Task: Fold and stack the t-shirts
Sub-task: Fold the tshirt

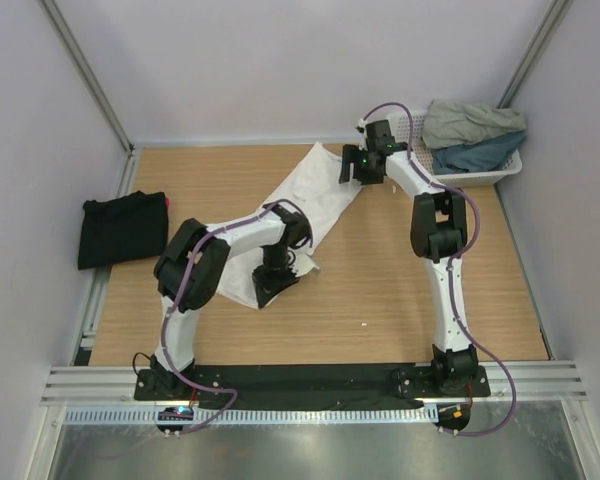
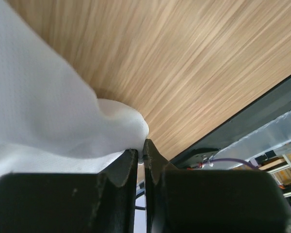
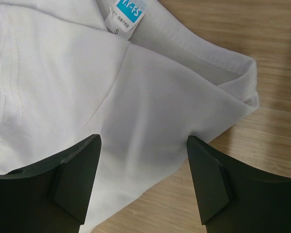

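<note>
Spread on the wood surface, the white t-shirt has its long axis diagonal: neck end w/ blue label points far right, the other end (prob. the hem) near left. The left gripper holds the near end, fingers almost closed on a ridge of cloth, likely to anchor or lift it. The right gripper hangs over the neck end, fingers wide apart astride the shoulder area, nothing gripped; prob. lining up a grab so both ends can be tensioned for folding. The black shirt sits folded at the left edge. The grey-green shirt and teal shirt are in the basket.
</note>
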Tool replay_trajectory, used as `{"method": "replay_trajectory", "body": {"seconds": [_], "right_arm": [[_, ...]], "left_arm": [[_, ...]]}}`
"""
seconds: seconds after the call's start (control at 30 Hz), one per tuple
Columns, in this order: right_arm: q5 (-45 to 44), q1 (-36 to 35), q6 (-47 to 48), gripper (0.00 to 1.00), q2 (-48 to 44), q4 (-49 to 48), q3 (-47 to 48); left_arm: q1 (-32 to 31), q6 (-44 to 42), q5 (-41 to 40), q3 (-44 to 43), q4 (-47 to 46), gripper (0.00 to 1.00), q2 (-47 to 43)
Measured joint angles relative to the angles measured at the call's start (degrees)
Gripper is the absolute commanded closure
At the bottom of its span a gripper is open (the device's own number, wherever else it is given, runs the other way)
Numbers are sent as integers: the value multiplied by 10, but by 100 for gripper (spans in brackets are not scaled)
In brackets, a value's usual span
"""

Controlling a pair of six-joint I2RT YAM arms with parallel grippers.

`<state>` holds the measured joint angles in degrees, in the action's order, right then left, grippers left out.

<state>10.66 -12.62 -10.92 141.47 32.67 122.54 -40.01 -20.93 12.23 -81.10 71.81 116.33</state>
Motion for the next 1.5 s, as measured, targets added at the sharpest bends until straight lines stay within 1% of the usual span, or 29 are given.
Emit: {"method": "replay_trajectory", "body": {"seconds": [0.2, 0.3, 0.5, 0.8, 1.37, 1.47, 1.5], "right_arm": [[9, 0, -7, 22, 34, -14, 49], [16, 0, -14, 22, 46, -18, 69], [39, 0, -28, 22, 81, -23, 123], [70, 0, -32, 22, 106, -31, 159], [105, 0, -40, 21, 142, -80, 219], [107, 0, -37, 20, 142, -85, 223], [108, 0, -35, 20, 141, -86, 223]], "left_arm": [[-53, 14, 15, -97, 14, 92, 62], [-78, 19, 21, -128, 23, 92, 83], [-120, 28, 23, -159, 36, 92, 106], [-177, 30, 1, -231, 54, 93, 158], [-235, 19, -48, -373, 60, 94, 218], [-243, 16, -58, -383, 57, 91, 218], [-245, 16, -62, -385, 56, 88, 218]]}}
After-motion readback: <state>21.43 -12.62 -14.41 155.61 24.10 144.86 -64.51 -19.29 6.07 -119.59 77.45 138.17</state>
